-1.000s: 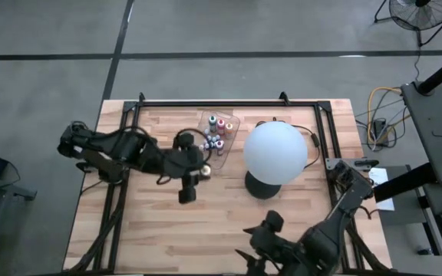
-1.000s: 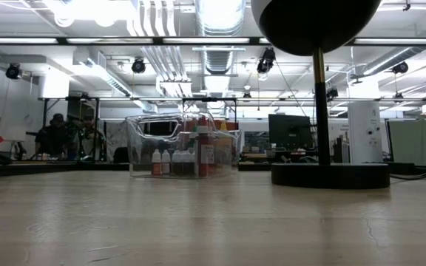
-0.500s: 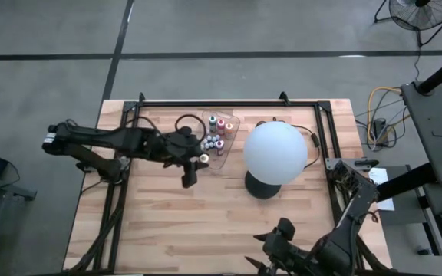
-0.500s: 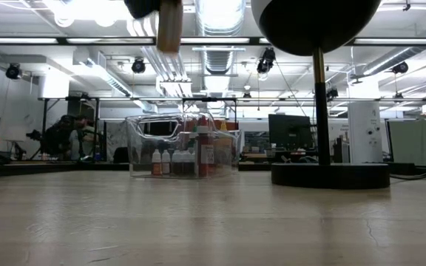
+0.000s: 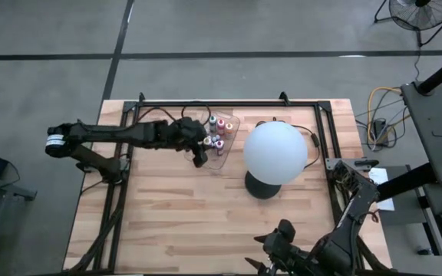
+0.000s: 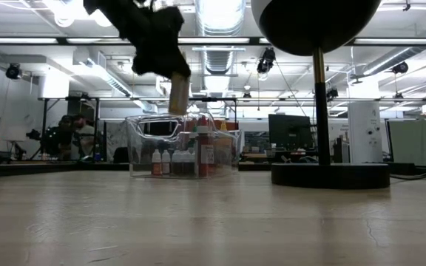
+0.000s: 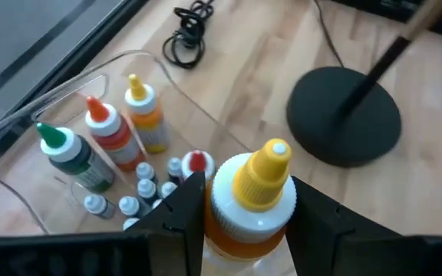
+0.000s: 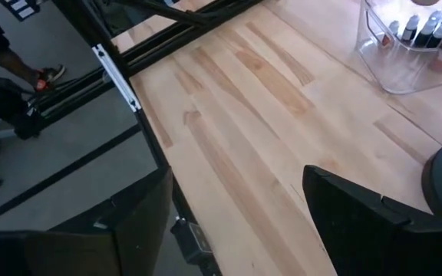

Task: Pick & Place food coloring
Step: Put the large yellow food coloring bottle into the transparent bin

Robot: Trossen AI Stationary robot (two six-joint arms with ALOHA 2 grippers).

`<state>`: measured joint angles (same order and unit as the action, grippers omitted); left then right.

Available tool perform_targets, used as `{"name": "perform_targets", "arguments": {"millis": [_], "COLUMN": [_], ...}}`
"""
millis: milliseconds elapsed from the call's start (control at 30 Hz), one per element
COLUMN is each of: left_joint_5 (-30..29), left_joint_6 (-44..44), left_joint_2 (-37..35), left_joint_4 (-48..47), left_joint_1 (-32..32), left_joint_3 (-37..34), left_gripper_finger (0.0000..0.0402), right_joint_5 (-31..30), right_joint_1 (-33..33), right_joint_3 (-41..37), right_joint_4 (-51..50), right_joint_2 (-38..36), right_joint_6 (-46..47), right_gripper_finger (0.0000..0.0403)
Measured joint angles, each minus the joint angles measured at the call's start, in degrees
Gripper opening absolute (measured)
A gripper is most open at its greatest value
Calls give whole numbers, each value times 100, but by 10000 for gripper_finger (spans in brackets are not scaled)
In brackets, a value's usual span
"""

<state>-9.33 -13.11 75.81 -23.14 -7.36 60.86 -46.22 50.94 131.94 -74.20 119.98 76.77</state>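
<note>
Left gripper (image 7: pixel 240 222) jaws are clamped on a yellow-capped food coloring bottle (image 7: pixel 253 192), held upright above the clear tray (image 7: pixel 21 130), presumably for lowering inside. Right gripper (image 8: pixel 236 222) waits, jaws apart, over the bench (image 5: pixel 206 222).

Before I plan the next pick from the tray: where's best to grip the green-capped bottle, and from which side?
Probably its shoulder, just under the cap, coming from above: the green-capped bottle stands upright at the clear tray's rim, with an orange-capped bottle close beside it.
</note>
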Motion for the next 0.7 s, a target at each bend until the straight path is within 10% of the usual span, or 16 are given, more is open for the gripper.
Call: {"name": "perform_targets", "arguments": {"millis": [700], "left_joint_5": [469], "left_joint_6": [-189], "left_joint_2": [131], "left_joint_4": [2518], "left_joint_1": [-647], "left_joint_3": [-1832], "left_gripper_finger": [114], "right_joint_5": [20], "right_joint_1": [-14], "right_joint_3": [-7], "right_joint_4": [-70], "right_joint_2": [-12], "right_joint_6": [27], "right_gripper_finger": [278]}}
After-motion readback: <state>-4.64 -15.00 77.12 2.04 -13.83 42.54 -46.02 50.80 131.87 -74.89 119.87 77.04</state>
